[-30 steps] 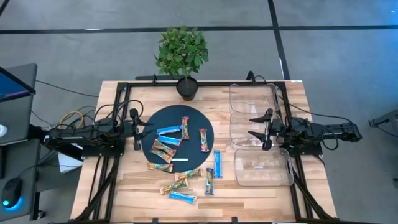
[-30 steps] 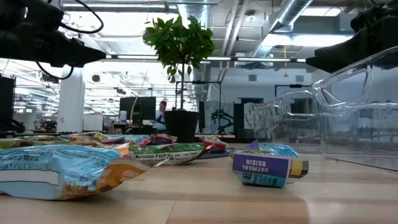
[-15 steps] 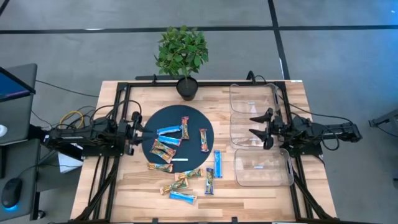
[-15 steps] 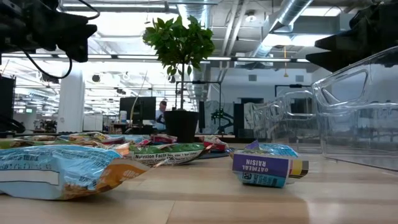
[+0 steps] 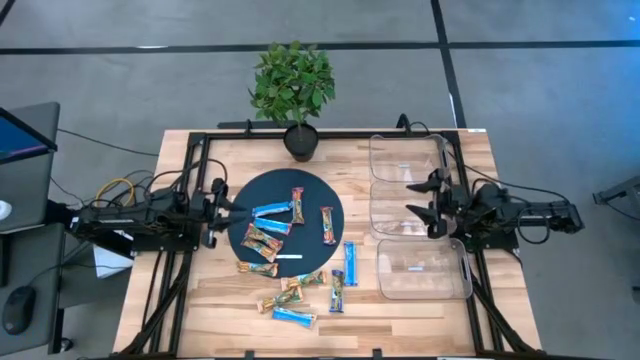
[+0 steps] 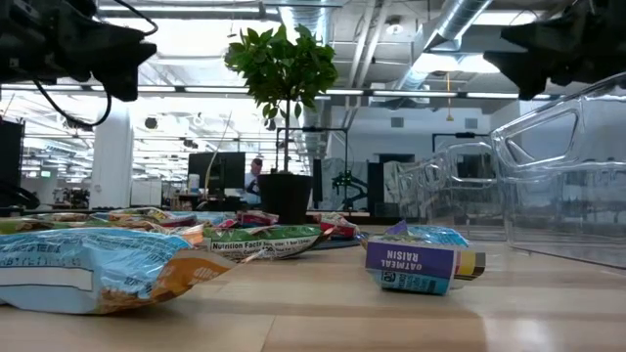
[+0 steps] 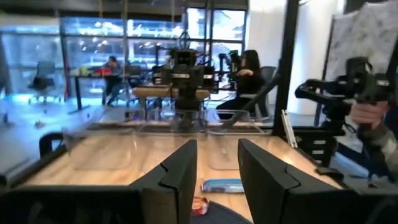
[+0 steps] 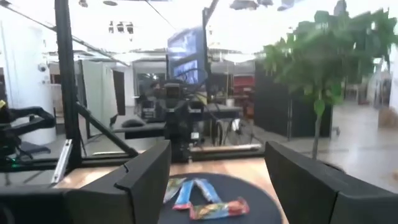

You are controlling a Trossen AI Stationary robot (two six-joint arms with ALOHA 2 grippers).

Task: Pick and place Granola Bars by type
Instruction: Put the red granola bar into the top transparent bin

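Showing a light wooden table (image 5: pixel 220 300) filling the middle of the high view. Carrying a dark round mat (image 5: pixel 262 192) left of centre, a potted plant (image 5: pixel 293 92) at the upper edge, and three clear bins (image 5: pixel 423 272) stacked down the right side. Bearing Granola Bars (image 5: pixel 349 263) scattered on the bare wood toward the lower centre, beside a thin white strip (image 5: pixel 288 257).

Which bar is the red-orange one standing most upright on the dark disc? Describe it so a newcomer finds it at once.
Start at the round dark mat left of the clear bins. Near its right edge lies a red-orange bar, pointing along the table's depth. It lies alone, apart from the blue and brown bars clustered to its left.
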